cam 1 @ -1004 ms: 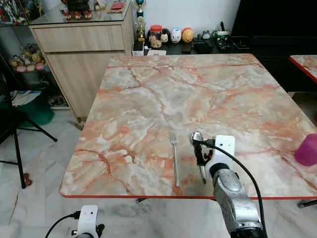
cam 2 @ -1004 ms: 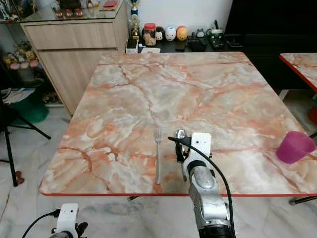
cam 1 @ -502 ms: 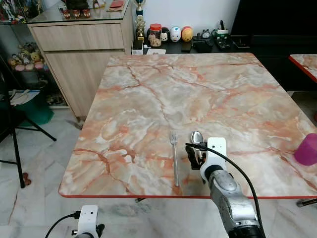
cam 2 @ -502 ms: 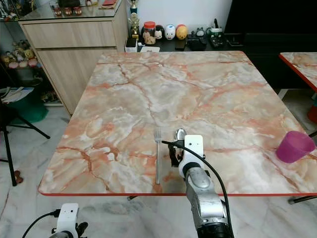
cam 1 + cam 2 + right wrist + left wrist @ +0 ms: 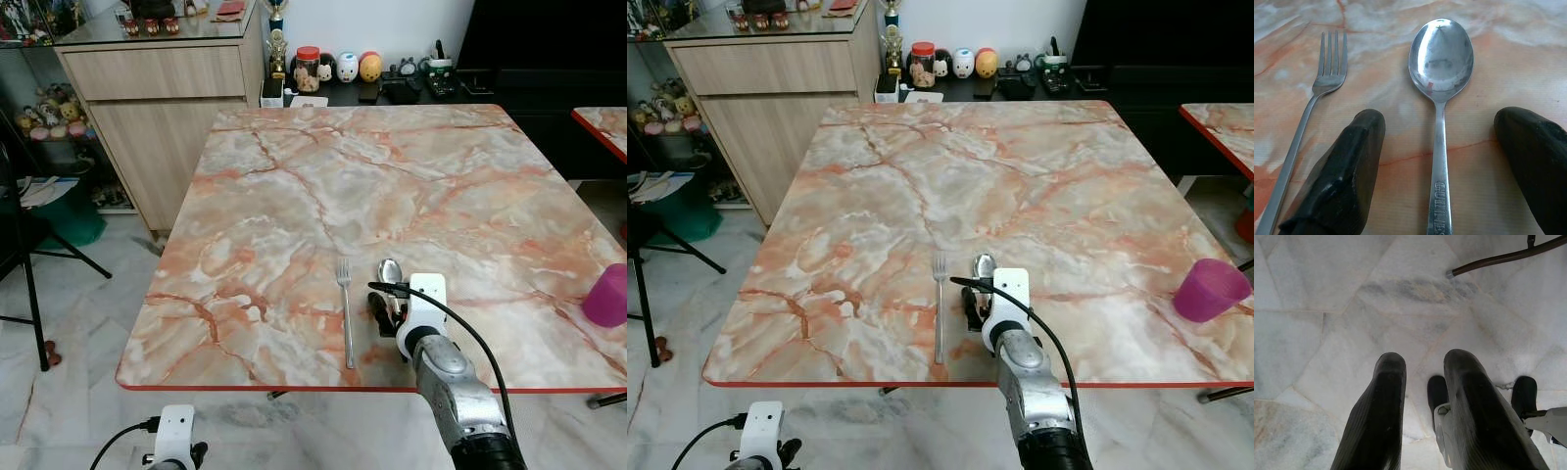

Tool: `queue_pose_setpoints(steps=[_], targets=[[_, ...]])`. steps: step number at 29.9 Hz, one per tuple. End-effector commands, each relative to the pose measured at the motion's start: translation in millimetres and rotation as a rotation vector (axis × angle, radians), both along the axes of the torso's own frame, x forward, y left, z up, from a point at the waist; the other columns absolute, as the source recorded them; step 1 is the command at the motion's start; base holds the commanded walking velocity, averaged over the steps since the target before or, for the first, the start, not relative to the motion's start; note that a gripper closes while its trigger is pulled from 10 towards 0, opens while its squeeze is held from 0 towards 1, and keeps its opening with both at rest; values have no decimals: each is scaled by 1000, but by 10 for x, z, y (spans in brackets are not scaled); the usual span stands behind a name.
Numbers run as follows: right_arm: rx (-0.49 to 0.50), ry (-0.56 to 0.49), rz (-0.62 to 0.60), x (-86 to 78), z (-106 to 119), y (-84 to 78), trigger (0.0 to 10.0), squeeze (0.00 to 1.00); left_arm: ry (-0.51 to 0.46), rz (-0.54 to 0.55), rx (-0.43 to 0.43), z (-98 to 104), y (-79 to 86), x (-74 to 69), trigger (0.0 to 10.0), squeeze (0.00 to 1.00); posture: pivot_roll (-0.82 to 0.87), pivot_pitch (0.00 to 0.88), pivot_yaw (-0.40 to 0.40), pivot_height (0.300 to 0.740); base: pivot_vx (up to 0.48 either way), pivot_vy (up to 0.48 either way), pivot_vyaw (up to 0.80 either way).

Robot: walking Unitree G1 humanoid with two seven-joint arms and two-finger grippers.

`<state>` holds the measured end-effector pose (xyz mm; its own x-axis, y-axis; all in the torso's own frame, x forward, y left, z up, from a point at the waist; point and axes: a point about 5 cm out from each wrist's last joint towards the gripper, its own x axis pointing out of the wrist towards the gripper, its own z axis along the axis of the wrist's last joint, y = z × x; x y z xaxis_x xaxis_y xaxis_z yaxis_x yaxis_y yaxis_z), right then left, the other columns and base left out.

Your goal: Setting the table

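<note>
From the head views we see the spoon [image 5: 390, 272] beside the fork [image 5: 345, 311] near the marble desk's [image 5: 294, 196] front edge at lower centre, a purple cup [image 5: 1210, 290] far right. Our right wrist view reads "GUILL…" on the spoon handle, right pincer [image 5: 1449, 166] spread astride it. Left wrist view: left pincer [image 5: 1422, 382] slightly apart above floor tiles.

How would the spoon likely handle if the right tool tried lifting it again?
The spoon looks like polished metal, so probably stiff and slippery. It lies flat on the marble table, so the right tool, open astride its handle, may struggle to get underneath.
</note>
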<state>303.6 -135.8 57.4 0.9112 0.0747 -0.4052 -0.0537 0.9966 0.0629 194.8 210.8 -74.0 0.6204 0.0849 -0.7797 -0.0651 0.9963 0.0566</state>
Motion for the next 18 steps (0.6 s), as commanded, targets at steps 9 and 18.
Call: queue_pose_setpoints(steps=[9, 18], targets=[[14, 65, 38, 13, -115, 24, 10000, 0, 27, 6, -13, -27, -9, -41, 10000, 0, -30, 0, 3, 740, 0, 0, 0], [0, 87, 65, -1, -158, 27, 0, 0, 31, 5, -18, -30, -10, -44, 10000, 0, -30, 0, 3, 740, 0, 0, 0]])
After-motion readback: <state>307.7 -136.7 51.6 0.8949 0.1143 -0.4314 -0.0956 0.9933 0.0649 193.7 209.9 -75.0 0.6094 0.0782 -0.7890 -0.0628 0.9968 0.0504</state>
